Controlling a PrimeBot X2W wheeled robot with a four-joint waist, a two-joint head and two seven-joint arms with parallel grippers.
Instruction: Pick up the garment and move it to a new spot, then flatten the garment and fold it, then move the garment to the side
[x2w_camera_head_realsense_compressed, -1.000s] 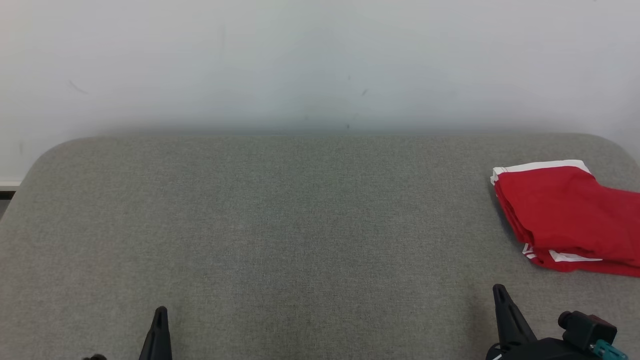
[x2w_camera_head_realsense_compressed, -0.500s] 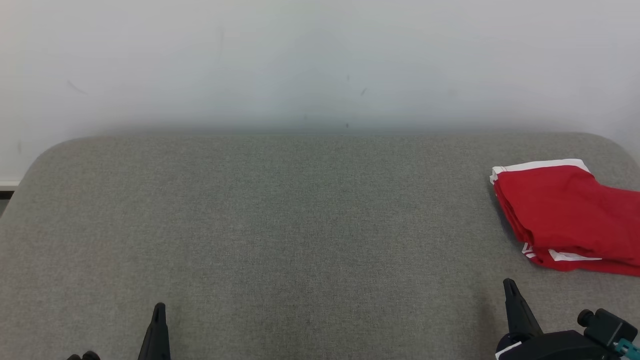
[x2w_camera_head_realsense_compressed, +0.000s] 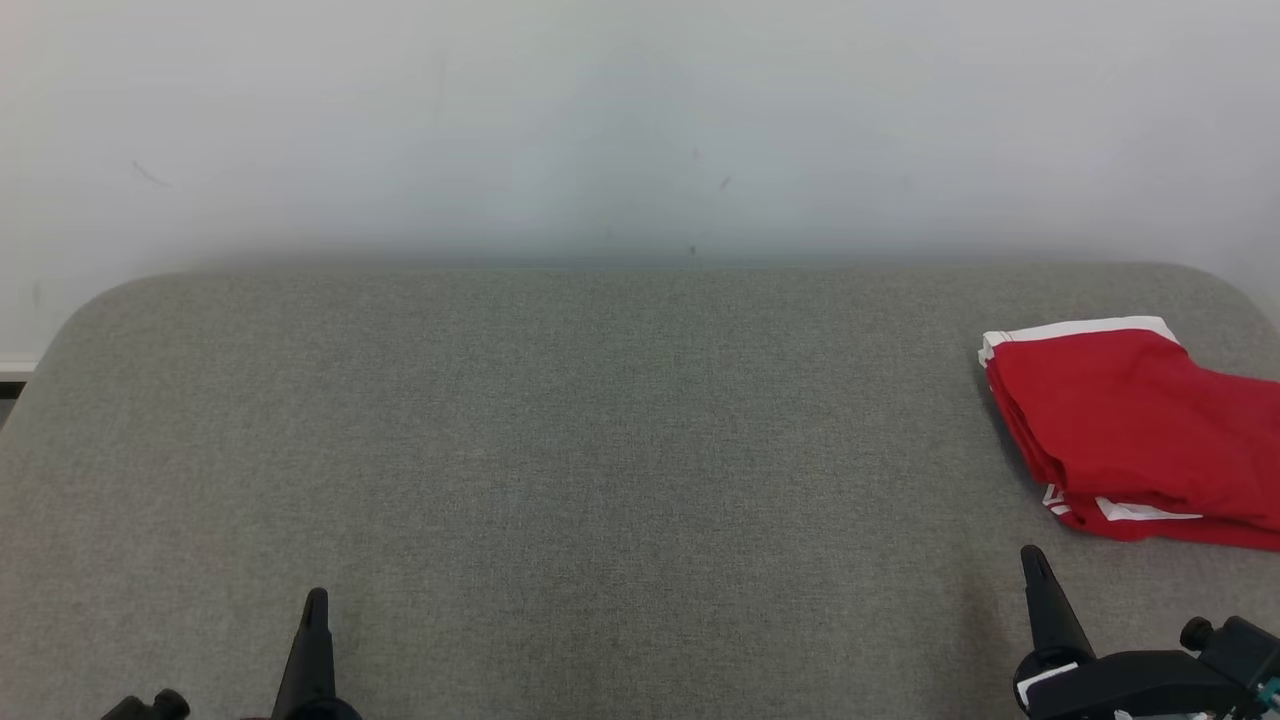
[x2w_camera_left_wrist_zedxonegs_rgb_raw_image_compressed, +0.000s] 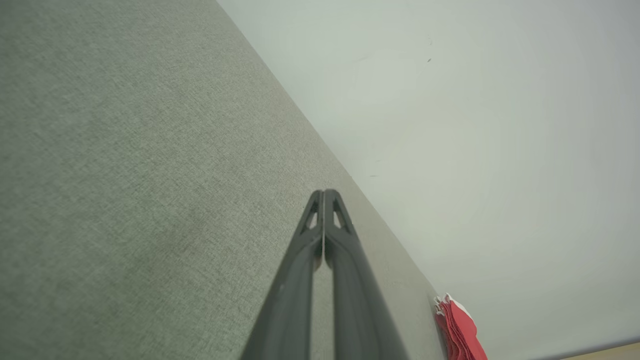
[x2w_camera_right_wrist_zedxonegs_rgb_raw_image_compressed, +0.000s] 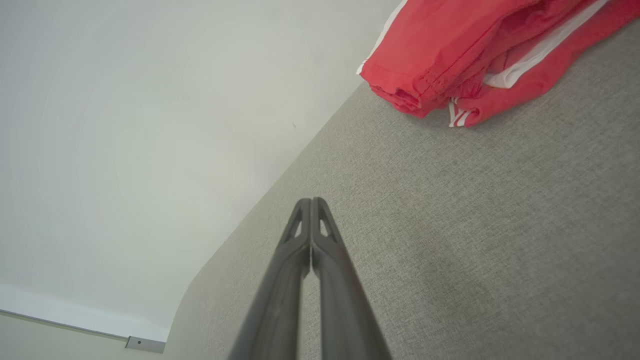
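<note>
The garment is red and folded into a thick stack. It has white trim along its far edge and a pair of short white stripes at the near corner. Beside the stripes, in the head view, is a longer white band, the trim along another folded layer.

The garment lies on the grey woven padded surface, ahead of the right gripper and off to its right. It is well apart from the fingertips, with bare fabric between, and its loosely layered folded edges face that gripper.

The right gripper has its two dark fingers pressed together, tips meeting, with nothing between them. The left gripper is the same — closed tip to tip, holding nothing. From the left gripper the garment is far off to the right, a red sliver near the surface's far edge in its wrist view.

Beyond both grippers the surface ends in a rounded edge against a pale wall, which bears a few faint dark specks and scuffs. Left of the right gripper's fingers, past the surface's rounded corner, a white skirting strip runs along the wall's foot — a small grey bracket sits at its end.
</note>
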